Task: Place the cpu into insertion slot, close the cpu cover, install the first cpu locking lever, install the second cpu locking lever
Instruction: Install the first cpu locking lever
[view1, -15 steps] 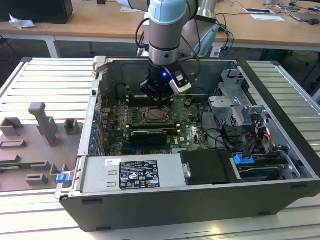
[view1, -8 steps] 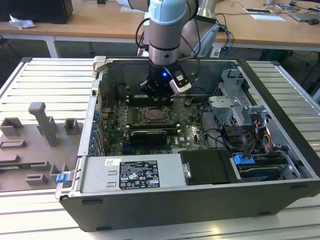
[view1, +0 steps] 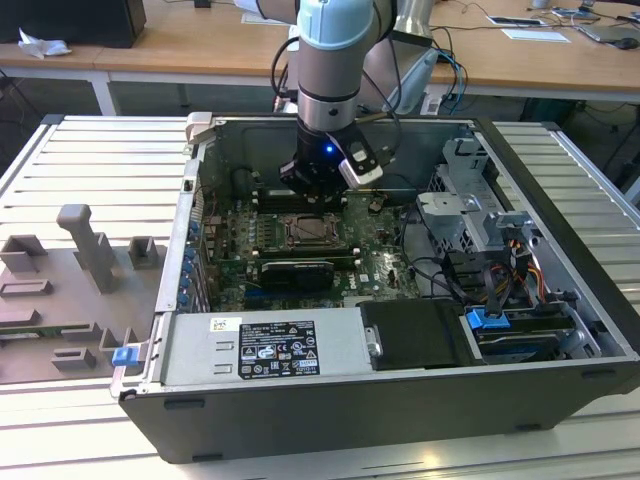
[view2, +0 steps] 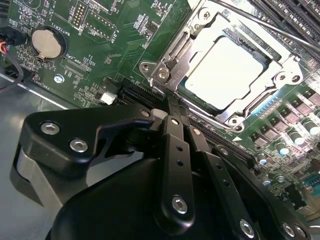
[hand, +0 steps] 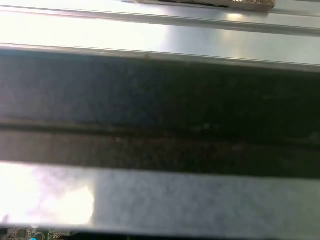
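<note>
Pale silver-beige square cpu (view2: 227, 70) lies seated in the dark-framed insertion slot (view2: 252, 107) under the grey metal cpu cover (view2: 197, 42); black gripper (view2: 177, 112) fingers pinched narrow, empty, at the socket corner; chip light, rigid, fragile, edge-hold only.

A black label (view1: 277, 348) with white print and small symbols sits on the grey power supply housing (view1: 200, 355), with a small yellow-edged sticker (view1: 221, 324) beside it. None of it is legible. In the second wrist view, the fine white lettering on the green motherboard (view2: 125, 45) and the small stamped marks on the cpu cover (view2: 176, 76) are too small to read.

Hand (view2: 172, 107) fingertips hidden behind linkage
</note>
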